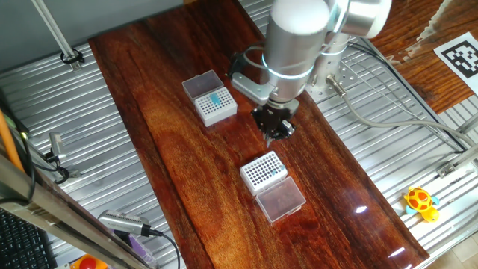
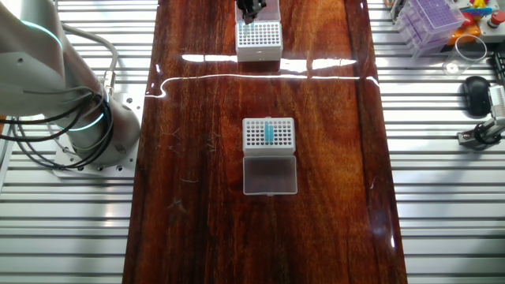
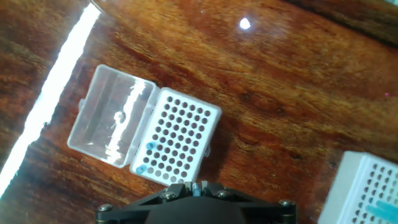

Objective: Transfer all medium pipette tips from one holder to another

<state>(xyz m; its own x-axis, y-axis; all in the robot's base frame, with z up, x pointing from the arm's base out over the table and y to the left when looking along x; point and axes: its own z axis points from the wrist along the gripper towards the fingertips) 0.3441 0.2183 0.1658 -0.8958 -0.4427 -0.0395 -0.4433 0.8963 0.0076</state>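
A white rack [image 1: 210, 99] at the back holds a cluster of teal medium pipette tips [image 1: 216, 98], which also show in the other fixed view [image 2: 268, 132]. A second white rack [image 1: 264, 170] stands nearer the front; in the hand view this rack [image 3: 180, 142] carries two teal tips [image 3: 149, 147] at its left edge. My gripper [image 1: 274, 128] hovers between the two racks, close to the second one. Its fingers are shut on one teal tip [image 3: 198, 187], held upright between them.
Each rack has a clear hinged lid lying open beside it [image 1: 281, 200] [image 2: 270, 174]. The racks sit on a dark wooden board [image 1: 179, 157] flanked by ribbed metal. Cables [image 1: 388, 112] run to the right and a yellow toy [image 1: 420, 202] lies at the far right.
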